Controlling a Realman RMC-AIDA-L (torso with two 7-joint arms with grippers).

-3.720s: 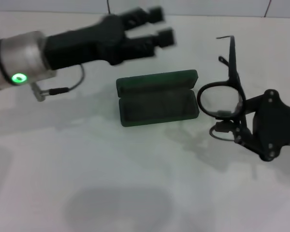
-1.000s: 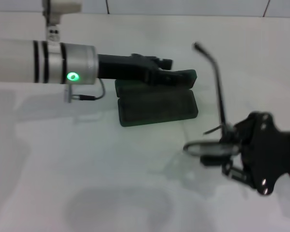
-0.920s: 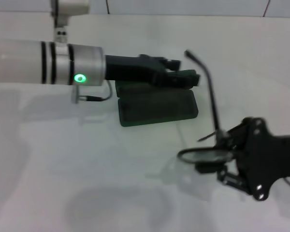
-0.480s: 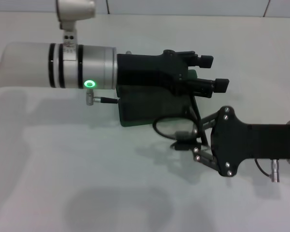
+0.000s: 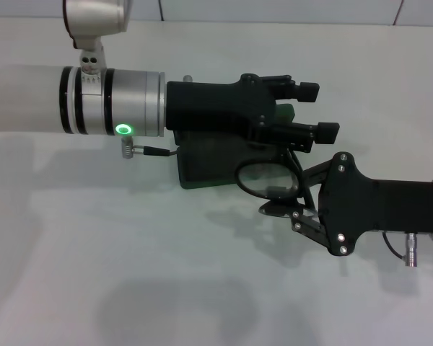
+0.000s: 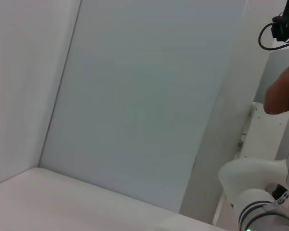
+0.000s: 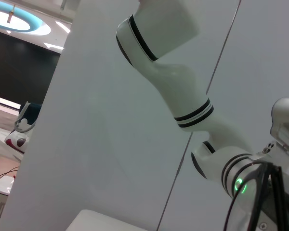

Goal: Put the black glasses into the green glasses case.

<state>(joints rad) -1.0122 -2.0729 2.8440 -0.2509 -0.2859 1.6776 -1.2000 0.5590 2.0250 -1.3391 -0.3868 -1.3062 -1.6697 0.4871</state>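
Right claw [image 5: 292, 196] carried black glasses [image 5: 268, 179] over green glasses case [image 5: 202, 162].

soft, even overhead light falls on the pale bench [image 5: 202, 288], bright without harsh glare. diffuse grey shadows lie under both arms, and a broad faint one sits near the front edge. the head view is fairly sharp. a green lamp [image 5: 122, 130] glows on the left arm. both wrist views look hazy and washed.

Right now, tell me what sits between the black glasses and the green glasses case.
The left gripper hangs open over the green glasses case, covering its far side and lid. The right gripper holds the black glasses at the case's right end, over the tray. Only the left gripper crowds the way in.
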